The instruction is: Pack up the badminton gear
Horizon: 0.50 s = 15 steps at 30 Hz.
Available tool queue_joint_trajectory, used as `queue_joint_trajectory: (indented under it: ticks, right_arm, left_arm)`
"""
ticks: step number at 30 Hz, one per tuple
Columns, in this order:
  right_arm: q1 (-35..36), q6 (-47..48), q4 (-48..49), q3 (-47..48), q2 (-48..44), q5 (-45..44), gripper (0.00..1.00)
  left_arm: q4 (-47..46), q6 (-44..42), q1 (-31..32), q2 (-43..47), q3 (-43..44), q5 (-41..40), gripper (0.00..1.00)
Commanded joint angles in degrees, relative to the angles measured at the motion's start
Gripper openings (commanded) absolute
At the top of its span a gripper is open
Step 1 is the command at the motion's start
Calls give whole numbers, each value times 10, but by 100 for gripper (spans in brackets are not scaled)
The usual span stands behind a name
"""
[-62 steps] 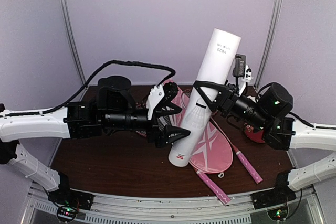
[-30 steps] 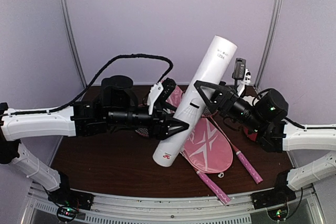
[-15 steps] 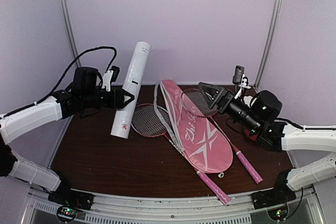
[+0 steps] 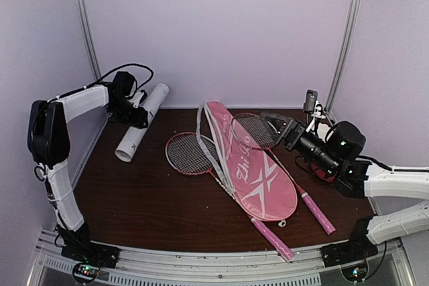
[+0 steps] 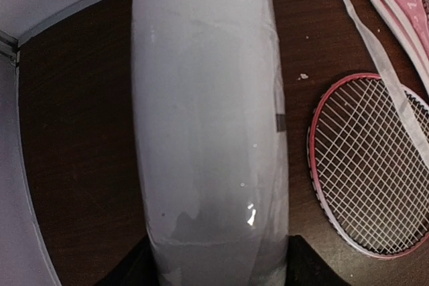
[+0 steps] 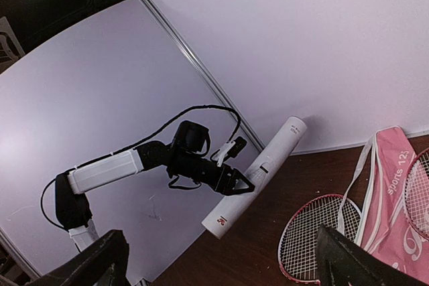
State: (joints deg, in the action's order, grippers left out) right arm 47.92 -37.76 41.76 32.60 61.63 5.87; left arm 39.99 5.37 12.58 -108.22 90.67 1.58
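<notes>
Well, from where I stand the dark brown table [image 4: 134, 199] fills a small booth with pale lilac walls [image 4: 221, 31], a metal upright [image 4: 83, 31] running up on each side and a silver rail [image 4: 221, 259] along the near edge. Over at the far left corner the left gripper [image 4: 139, 117] is clamped round the long white tube [image 4: 153, 98], which leans with its top toward the back wall and its lower end down by the table's left edge; I can't make out whether that end touches the wood. The left wrist view shows the tube filling the middle, dark fingers [image 5: 127, 269] on either side of it. A black cable [image 4: 127, 69] loops above that arm. Lying across the middle is the pink racquet-shaped cover [image 4: 258, 175], white stripes crossing on its broad end, its straps trailing toward the back. One red-framed racquet [image 4: 189, 154] lies just left of it, the shaft passing under the cover and the pink handle coming out near the front. The second racquet [image 4: 253, 130] has its head beside the cover's far right edge and its handle stretching toward the near right. The right gripper [image 4: 269, 124] hangs above that second head with its jaws spread wide, gripping nothing.
</notes>
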Motion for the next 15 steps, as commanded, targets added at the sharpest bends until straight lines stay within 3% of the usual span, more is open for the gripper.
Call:
queue_joint_trajectory:
  ticks: [1,10,15]
  right_arm:
    - [-17,-1,-1,-19,-23,16,100]
    - [-36,6,-46,-31,-49,35,100]
    - [-44,20,-108,-25,-65,33,100]
  left_arm:
    - [66,-105,-4,-60,97,6,17]
    - [154,-179,-17,-232,306,-8,21]
    - [165,-198,-19,-281,345,-23,27]
